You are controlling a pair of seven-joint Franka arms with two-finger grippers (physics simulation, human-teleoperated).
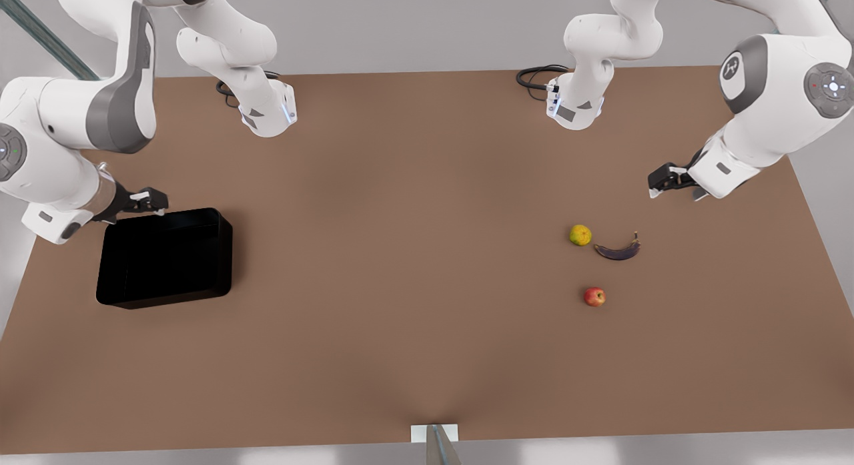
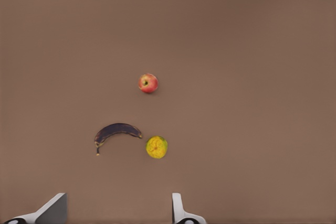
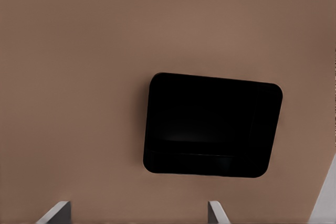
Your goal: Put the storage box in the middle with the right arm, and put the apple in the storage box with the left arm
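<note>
A: The box (image 1: 165, 258) looks like glossy black plastic, and the table (image 1: 400, 285) is matt, smooth brown.

B: Arms (image 1: 774, 85) are smooth white plastic; the apple (image 1: 594, 296) has a slight shine.

Both arms' (image 1: 80, 105) upper links are cut off by the frame.

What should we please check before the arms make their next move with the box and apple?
1. Box empty: ok.
2. Box in the middle: not ok, it sits toward the front view's left.
3. Right end effector open near the box's rim, holding nothing: ok.
4. Left end effector open above the table: ok.
5. Apple free of the dark banana and yellow fruit: ok.
</note>
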